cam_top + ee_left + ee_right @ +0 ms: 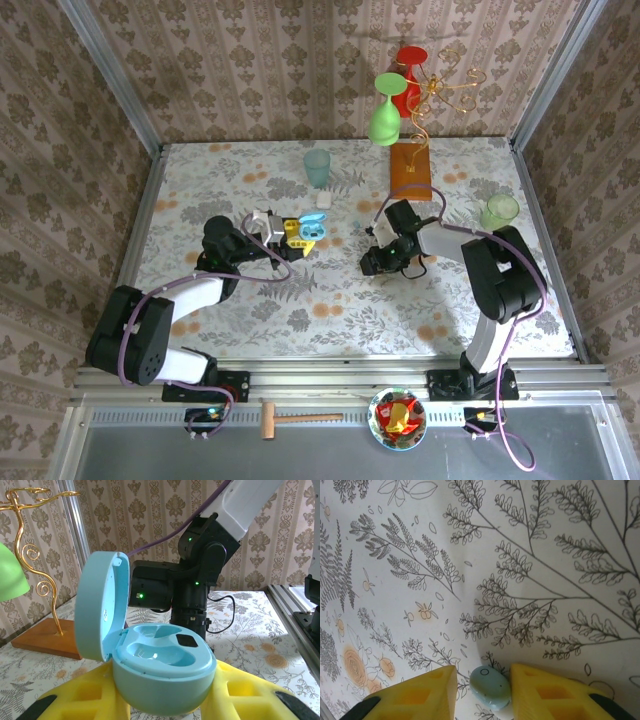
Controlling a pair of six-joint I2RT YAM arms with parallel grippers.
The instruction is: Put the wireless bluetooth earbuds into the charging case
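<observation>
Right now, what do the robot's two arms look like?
Both the left arm and the right arm are built from chunky black joints and smooth white tube sections. A purple cable loops along each one. Tiny green lights glow on the right arm's black joints. The jaws are bright yellow, with square hollows moulded in and black patches toward the base.

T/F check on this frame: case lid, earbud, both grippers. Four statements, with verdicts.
1. The charging case is closed. False: its lid stands open.
2. A light blue earbud lies on the table between the fingers of the right gripper. True.
3. Both earbuds already sit in the case. False: its wells look empty.
4. The left gripper holds the case. True.
</observation>
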